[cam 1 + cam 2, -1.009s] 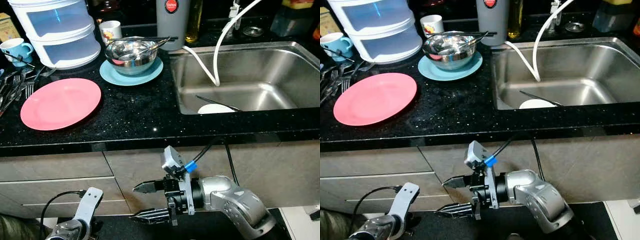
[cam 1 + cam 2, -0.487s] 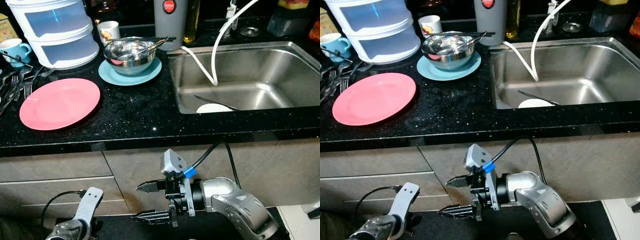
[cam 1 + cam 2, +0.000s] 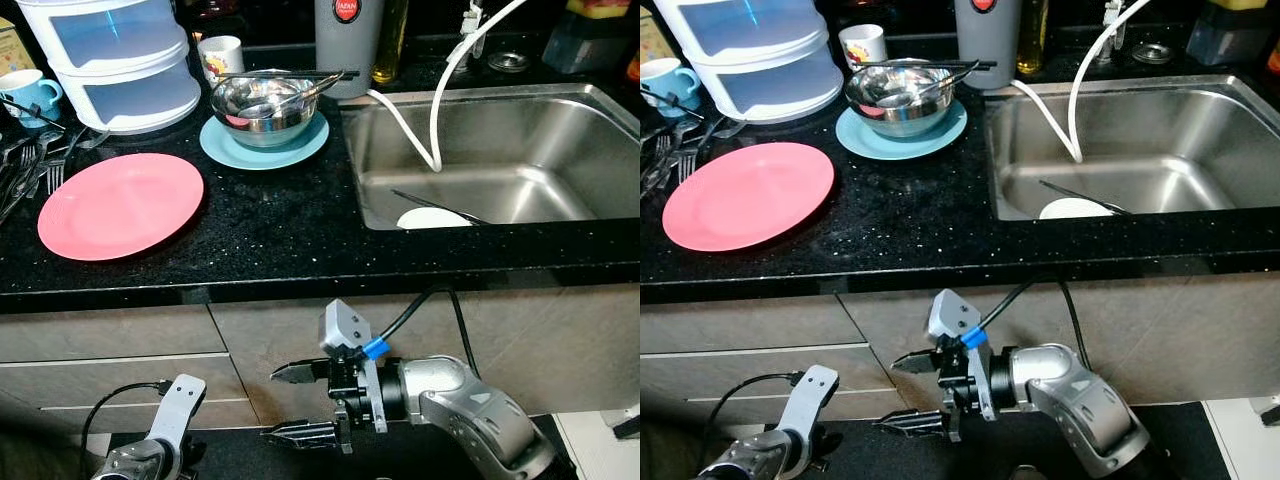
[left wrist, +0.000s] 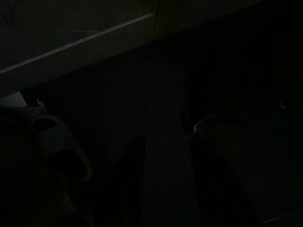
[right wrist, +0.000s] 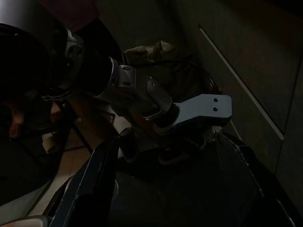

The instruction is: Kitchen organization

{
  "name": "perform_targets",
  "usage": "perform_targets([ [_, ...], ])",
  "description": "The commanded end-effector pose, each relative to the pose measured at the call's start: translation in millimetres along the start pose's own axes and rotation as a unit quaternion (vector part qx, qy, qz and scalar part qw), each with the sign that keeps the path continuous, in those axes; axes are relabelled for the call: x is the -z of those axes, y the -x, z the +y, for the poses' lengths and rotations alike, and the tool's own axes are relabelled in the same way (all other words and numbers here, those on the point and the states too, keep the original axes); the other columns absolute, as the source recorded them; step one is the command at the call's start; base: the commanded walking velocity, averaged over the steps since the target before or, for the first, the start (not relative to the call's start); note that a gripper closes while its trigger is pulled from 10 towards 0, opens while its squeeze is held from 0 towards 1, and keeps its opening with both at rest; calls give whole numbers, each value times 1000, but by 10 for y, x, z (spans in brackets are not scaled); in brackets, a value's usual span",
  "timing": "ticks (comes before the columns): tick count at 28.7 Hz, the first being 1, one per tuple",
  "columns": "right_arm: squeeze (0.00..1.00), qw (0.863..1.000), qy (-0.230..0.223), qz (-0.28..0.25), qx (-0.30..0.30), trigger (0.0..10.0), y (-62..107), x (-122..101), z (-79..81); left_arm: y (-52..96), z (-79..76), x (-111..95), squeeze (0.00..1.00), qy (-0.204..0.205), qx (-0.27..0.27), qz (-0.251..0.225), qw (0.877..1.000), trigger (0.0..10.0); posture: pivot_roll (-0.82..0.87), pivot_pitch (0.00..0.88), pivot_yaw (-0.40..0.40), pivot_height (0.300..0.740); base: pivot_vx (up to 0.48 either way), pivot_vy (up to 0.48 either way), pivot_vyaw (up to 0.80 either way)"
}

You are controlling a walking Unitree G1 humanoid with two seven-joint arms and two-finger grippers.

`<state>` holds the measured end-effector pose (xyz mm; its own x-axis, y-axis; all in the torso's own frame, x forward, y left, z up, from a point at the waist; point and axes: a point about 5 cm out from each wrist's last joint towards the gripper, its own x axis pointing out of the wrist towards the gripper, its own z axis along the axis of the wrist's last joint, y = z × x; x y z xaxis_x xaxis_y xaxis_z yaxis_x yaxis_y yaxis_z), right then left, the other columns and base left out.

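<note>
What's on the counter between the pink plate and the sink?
Nothing. In the left eye view, bare black speckled counter runs from the pink plate to the sink. The blue plate with the metal bowl sits further back.

A grey jug [image 3: 347, 40] is standing at the back of the black counter [image 3: 280, 235], and it is wearing a small round red sticker [image 3: 345, 10] with tiny white letters, but they are too small to read. A white mug [image 3: 221, 56] is showing a little picture, with no words that can be read
</note>
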<state>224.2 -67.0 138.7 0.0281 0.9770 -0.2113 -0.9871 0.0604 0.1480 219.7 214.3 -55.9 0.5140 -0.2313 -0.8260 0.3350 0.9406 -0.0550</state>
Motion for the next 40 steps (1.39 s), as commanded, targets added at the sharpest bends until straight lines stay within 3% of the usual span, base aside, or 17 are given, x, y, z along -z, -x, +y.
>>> perform_targets([
  [1, 0, 1000, 10, -5, -9, 10000, -19, -19, 37, 29, 39, 113, 0, 7, -7, 17, 1000, 10000, -4, 139, 69, 740, 0, 0, 0],
  [23, 0, 999, 27, 14, 9, 10000, -3, -5, -17, -3, -13, 67, 0, 7, -6, 12, 1000, 10000, -29, 125, 54, 740, 0, 0, 0],
  [27, 0, 990, 95, 58, 83, 10000, -2, -4, -83, -11, -33, 51, 0, 4, 1, 11, 1000, 10000, -57, 131, 81, 740, 0, 0, 0],
  [31, 0, 968, 182, 93, 149, 10000, -6, -30, -103, -5, -23, 49, 0, -2, 5, 14, 1000, 10000, -66, 139, 101, 740, 0, 0, 0],
  [40, 0, 951, 216, 78, 208, 10000, 35, -63, -145, 5, 0, 49, 0, -3, 3, 15, 1000, 10000, -51, 135, 90, 740, 0, 0, 0],
])
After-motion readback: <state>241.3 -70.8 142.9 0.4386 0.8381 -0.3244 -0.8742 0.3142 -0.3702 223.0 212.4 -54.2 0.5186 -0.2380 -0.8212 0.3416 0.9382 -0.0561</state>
